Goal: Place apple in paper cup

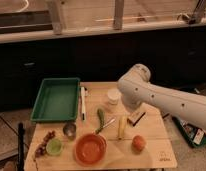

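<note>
The apple (138, 143) lay loose at the table's (157, 150) front right, not yet in the cup (114, 96) behind it. The gripper (136, 118) hung well above the table between them, probably poised for the apple; its opening could not be told.

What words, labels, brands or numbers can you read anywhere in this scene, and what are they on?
No text is readable.
Table, near right corner: faint printed mark, too blurred to read.
Floor clutter at right: pale labels, too blurred.
End effector, well above the table between paper cup and apple: no text visible.
</note>
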`<state>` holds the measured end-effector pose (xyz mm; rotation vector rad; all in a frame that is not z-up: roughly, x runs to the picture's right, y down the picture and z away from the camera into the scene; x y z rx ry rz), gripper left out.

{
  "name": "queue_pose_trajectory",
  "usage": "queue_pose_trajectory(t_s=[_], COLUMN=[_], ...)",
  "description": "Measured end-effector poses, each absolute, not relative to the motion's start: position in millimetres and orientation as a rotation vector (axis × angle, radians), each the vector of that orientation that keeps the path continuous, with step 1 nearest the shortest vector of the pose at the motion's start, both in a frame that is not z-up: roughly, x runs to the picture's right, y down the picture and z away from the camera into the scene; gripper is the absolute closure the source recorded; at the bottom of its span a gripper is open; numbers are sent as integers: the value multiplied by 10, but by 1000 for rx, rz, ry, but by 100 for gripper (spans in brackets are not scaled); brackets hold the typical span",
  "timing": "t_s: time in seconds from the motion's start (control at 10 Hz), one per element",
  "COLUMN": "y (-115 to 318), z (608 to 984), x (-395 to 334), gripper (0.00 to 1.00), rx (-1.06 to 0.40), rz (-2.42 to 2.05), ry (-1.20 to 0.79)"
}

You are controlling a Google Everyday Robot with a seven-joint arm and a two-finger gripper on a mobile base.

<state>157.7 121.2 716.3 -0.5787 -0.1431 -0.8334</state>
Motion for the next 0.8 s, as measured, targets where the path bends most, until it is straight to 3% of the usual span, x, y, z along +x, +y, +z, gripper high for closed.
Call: queue_pose_trajectory(t_s=[0.2, 0.4, 0.8], y=[1439, 1548, 1821], z=[7174, 7173, 7164], x=[1737, 1794, 1919], gripper=[39, 24, 20], rx=[-591, -597, -631], rz=[-823, -817, -798], ry=[-175, -188, -183])
